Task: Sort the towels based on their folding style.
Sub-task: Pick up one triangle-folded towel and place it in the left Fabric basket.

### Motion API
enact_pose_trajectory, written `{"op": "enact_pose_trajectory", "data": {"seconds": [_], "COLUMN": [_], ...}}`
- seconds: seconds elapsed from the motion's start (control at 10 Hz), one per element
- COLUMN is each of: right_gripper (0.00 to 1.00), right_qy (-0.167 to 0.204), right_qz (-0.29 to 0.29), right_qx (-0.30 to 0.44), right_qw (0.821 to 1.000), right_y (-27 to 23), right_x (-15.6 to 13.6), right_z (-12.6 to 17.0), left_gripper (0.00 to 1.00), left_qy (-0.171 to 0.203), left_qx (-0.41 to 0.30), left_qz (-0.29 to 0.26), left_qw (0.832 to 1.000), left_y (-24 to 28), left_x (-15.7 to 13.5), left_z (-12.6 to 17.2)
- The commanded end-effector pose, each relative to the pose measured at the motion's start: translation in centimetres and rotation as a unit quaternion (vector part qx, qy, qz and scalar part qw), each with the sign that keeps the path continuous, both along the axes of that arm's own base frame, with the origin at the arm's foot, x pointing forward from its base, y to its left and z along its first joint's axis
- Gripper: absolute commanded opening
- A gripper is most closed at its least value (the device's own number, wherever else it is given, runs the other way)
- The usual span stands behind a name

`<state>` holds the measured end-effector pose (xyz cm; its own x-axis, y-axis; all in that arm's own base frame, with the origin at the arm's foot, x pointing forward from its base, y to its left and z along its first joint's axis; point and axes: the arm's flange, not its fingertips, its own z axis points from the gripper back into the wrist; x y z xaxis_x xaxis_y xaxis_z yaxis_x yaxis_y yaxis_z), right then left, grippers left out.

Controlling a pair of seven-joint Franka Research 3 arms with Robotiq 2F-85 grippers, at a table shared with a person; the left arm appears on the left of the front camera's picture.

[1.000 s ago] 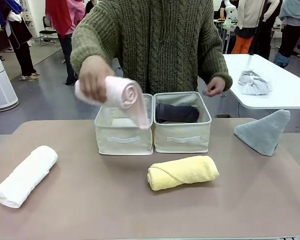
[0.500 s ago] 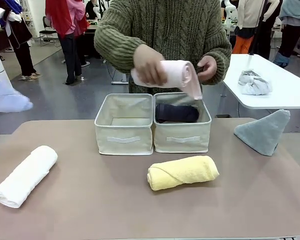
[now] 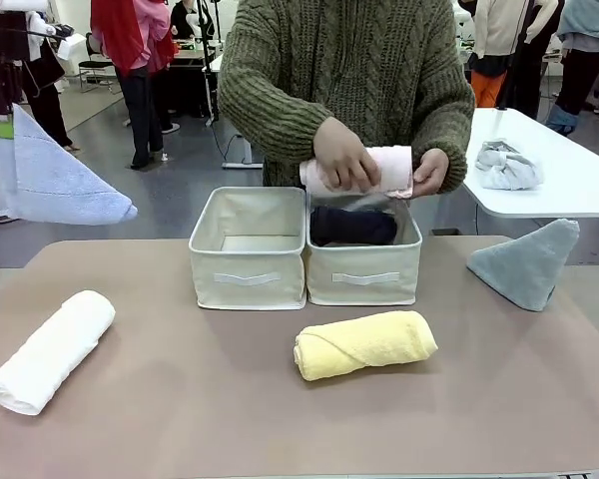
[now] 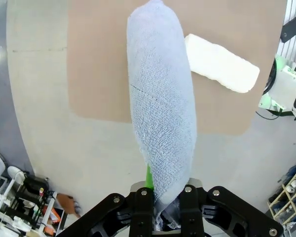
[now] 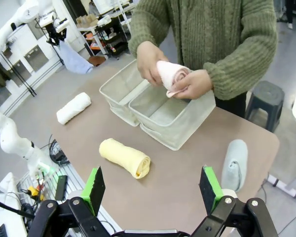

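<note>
The left gripper (image 4: pixel 165 195) is clamping the blue towel (image 4: pixel 160 113), which is hanging in the air by the left edge of the table (image 3: pixel 180 419). The right gripper (image 5: pixel 153 191) is standing wide apart, holding nothing, above the near side. The person's hands (image 3: pixel 345 156) are holding the pink roll (image 3: pixel 384 165) over the right bin (image 3: pixel 364 279), where the dark roll (image 3: pixel 351 226) is lying. The left bin (image 3: pixel 248 277) is touching it. The yellow roll (image 3: pixel 364 343) is lying before the bins, the white roll (image 3: pixel 52 349) at left, the grey cone (image 3: pixel 527 261) at right.
</note>
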<state>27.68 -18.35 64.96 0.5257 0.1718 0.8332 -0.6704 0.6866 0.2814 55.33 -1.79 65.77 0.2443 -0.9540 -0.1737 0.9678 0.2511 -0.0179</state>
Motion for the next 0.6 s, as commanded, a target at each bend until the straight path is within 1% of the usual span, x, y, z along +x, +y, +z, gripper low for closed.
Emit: {"op": "enact_pose_trajectory", "data": {"seconds": [0.0,0.5], "right_gripper": [1.0,1.0], "right_qy": [0.0,0.0], "right_qz": [0.004,0.004], "right_qx": [0.003,0.003], "right_qw": [1.0,1.0], "right_y": [0.01,0.01], "right_x": [0.1,0.1], "right_z": [0.0,0.0], "left_gripper": [0.17,0.17], "left_qy": [-0.009,-0.009], "left_qx": [0.026,0.026], "left_qz": [0.003,0.003], "left_qw": [1.0,1.0], "left_y": [-0.57,-0.57], "left_x": [-1.25,-1.25], "left_z": [0.9,0.9]}}
